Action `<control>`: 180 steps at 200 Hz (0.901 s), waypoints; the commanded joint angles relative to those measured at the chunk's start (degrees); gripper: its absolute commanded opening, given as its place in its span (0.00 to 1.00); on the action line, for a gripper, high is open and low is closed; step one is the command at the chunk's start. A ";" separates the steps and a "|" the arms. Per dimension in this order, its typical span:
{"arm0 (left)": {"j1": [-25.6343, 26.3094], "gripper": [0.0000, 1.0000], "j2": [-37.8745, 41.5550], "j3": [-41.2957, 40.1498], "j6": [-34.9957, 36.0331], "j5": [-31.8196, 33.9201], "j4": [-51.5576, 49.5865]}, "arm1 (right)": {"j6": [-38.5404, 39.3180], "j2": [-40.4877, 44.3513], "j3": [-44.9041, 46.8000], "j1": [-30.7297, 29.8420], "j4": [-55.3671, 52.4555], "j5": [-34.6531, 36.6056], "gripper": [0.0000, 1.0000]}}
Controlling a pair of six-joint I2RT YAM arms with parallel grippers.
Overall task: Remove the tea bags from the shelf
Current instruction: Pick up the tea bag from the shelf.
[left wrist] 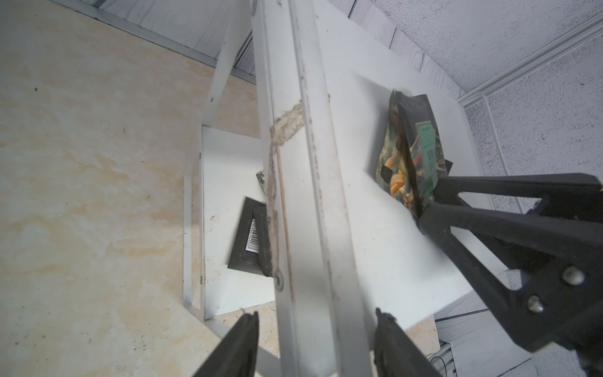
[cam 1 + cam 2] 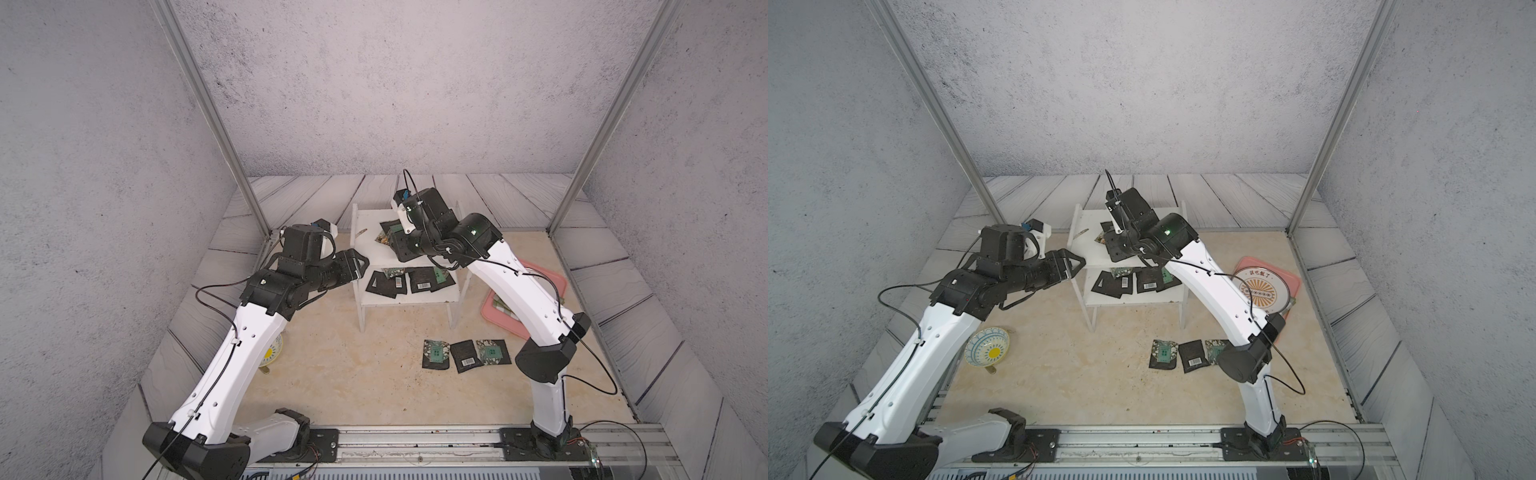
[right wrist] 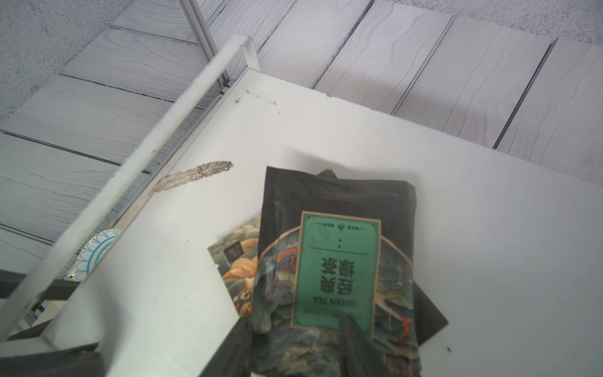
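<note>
Tea bag (image 3: pixel 336 261), lower centre, right wrist view: likely light, limp, slick; pinch sealed edge. Right jaws closing on it; left jaws open astride shelf (image 1: pixel 293 196) panel.

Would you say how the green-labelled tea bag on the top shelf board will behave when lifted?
The green-labelled tea bag looks thin and creased, so probably light and floppy. Its smooth surface may slip in the right gripper. It overlaps another sachet, which might drag along.

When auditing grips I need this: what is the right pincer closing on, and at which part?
The right pincer is still closing on a green-labelled tea bag at its edge nearest the wrist, over the shelf.
</note>
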State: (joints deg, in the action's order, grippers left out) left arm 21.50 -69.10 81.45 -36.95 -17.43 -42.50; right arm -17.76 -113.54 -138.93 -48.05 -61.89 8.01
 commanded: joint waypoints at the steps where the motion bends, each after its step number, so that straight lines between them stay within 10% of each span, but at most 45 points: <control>1: -0.45 0.60 0.47 -0.94 0.07 0.07 -0.43 | -0.06 -1.39 5.85 0.09 -9.30 1.58 0.48; 180: -0.40 0.60 0.72 -1.21 -0.10 -0.05 -0.21 | 3.19 0.07 -0.78 -0.03 -7.66 3.02 0.07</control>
State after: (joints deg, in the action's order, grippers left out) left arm 21.50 -69.04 81.08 -37.34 -17.61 -41.80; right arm -16.29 -111.33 -137.08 -48.18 -62.59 9.65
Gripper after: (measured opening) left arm 0.598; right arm 0.076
